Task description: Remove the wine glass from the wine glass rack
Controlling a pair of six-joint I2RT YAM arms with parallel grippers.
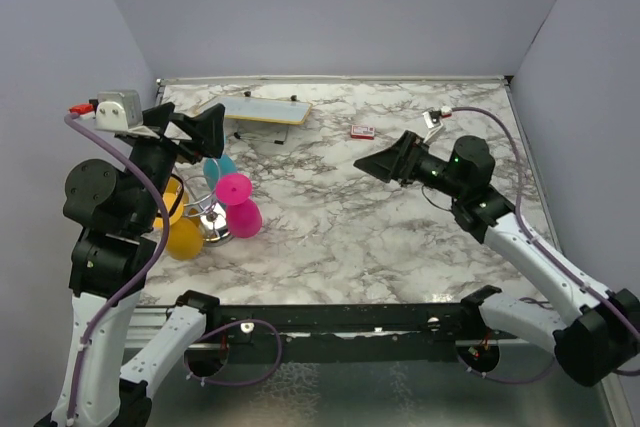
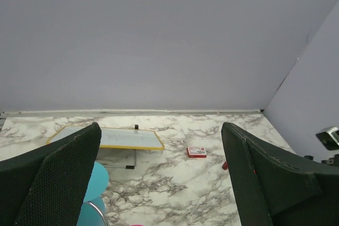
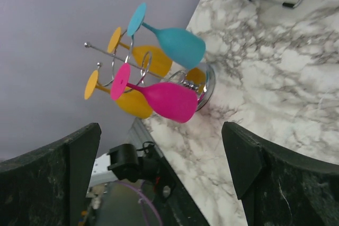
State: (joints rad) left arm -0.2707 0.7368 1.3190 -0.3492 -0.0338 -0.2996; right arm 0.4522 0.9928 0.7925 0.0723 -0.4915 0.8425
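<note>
The wine glass rack point(image 1: 212, 219), a chrome stand with wire arms, stands at the table's left with its round base point(image 3: 205, 84) on the marble. Hung on it are a pink wine glass point(image 1: 240, 205) point(image 3: 165, 100), a teal one point(image 1: 218, 165) point(image 3: 178, 45) and two yellow ones point(image 1: 183, 237) point(image 3: 132, 104). My left gripper point(image 1: 190, 127) point(image 2: 160, 130) hovers open just above the rack, looking over it toward the back wall, the teal glass point(image 2: 93, 193) at its lower left. My right gripper point(image 1: 380, 162) point(image 3: 161, 130) is open, well to the rack's right, and faces it.
A yellow-framed whiteboard point(image 1: 262, 107) point(image 2: 119, 137) stands propped at the back left. A small red box point(image 1: 363, 132) point(image 2: 196, 152) lies behind the middle. Grey walls close three sides; the black front rail point(image 1: 330, 319) runs near the rack.
</note>
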